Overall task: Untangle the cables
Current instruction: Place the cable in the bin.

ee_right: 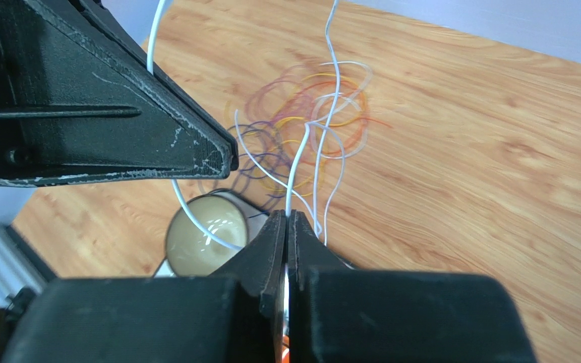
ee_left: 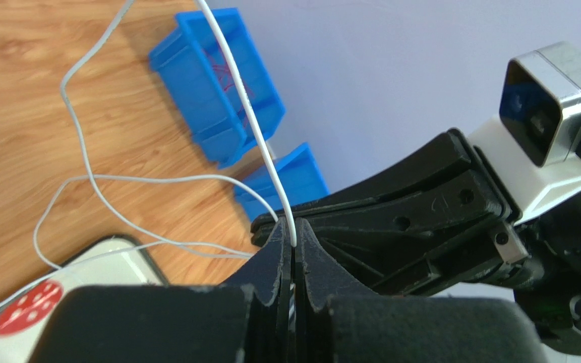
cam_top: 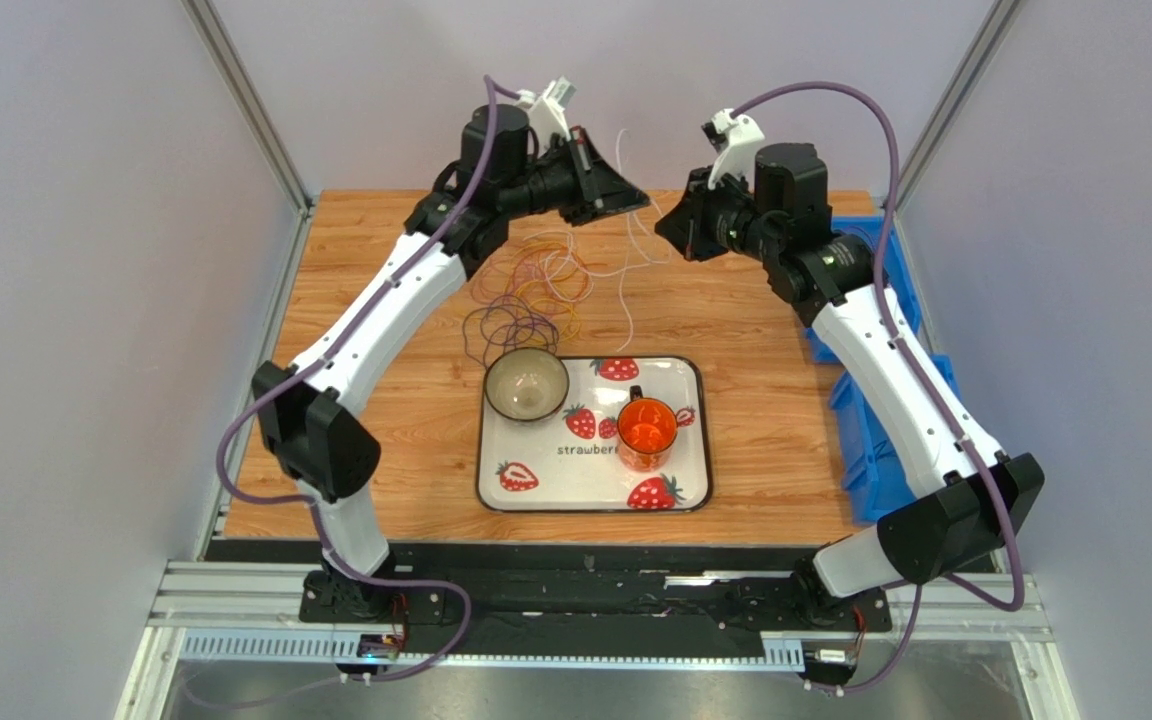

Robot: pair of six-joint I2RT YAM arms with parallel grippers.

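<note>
A tangle of purple, orange and yellow cables (cam_top: 530, 293) lies on the wooden table behind the bowl, and shows in the right wrist view as coloured loops (ee_right: 301, 121). A thin white cable (ee_left: 249, 106) runs up out of my left gripper (ee_left: 292, 240), which is shut on it. My right gripper (ee_right: 286, 219) is shut on the same white cable (ee_right: 295, 170), which trails down to the tangle. Both grippers are raised above the back of the table, tips close together, the left (cam_top: 639, 195) and the right (cam_top: 668, 225).
A cream bowl (cam_top: 525, 386) and an orange cup (cam_top: 645, 428) stand on a strawberry-print tray (cam_top: 593, 495) at the front middle. Blue bins (cam_top: 868, 405) sit along the table's right edge. The enclosure's walls close in the back and sides.
</note>
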